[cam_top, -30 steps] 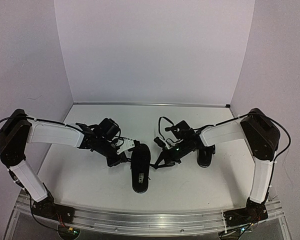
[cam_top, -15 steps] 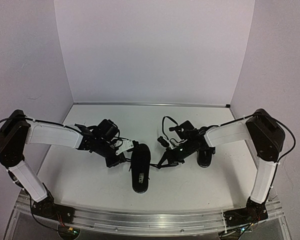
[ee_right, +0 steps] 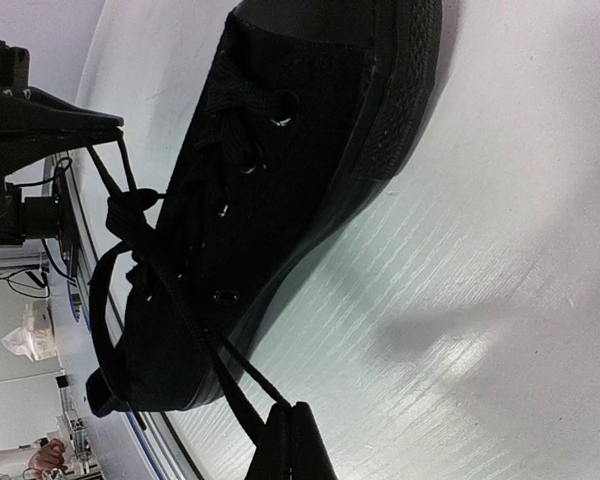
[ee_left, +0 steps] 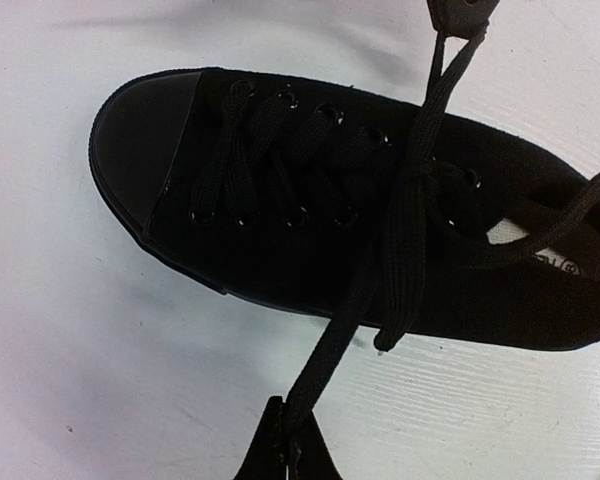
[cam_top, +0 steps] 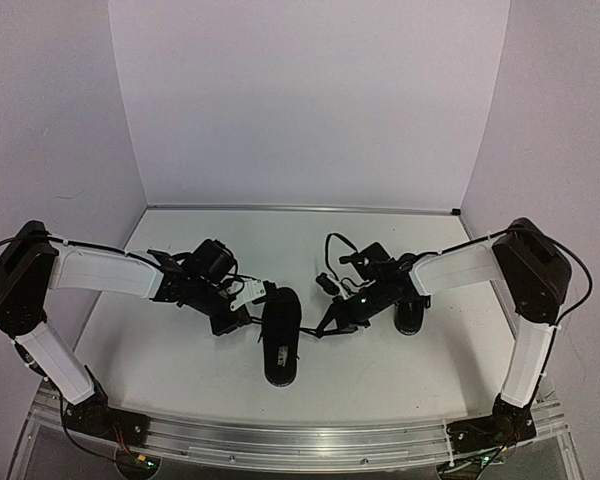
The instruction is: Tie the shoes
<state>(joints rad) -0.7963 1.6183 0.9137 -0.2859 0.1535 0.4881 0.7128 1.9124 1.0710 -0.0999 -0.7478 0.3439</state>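
1. Pulling the laces [ee_left: 405, 230] apart looks like the step in hand: each pincer holds 1 loop of the bow on opposite sides of the shoe [cam_top: 281, 335], which I judge is meant to draw the knot snug over the top eyelets.
2. The left pincer [ee_left: 285, 450] is clenched on 1 loop, low beside the shoe's flank, and the loop runs taut up to the knot.
3. The right pincer [ee_right: 290, 435] is likewise clamped on the other loop, just above the desk [cam_top: 180, 370] on the shoe's opposite side.
4. That shoe sits on its sole near the middle of the desk; a bow already shows.
5. A second shoe [cam_top: 412, 316] lies by the right forearm, unheld.
6. Both arms reach inward from the outer edges, forearms sloping down and wrists low, so the pull stays nearly level.
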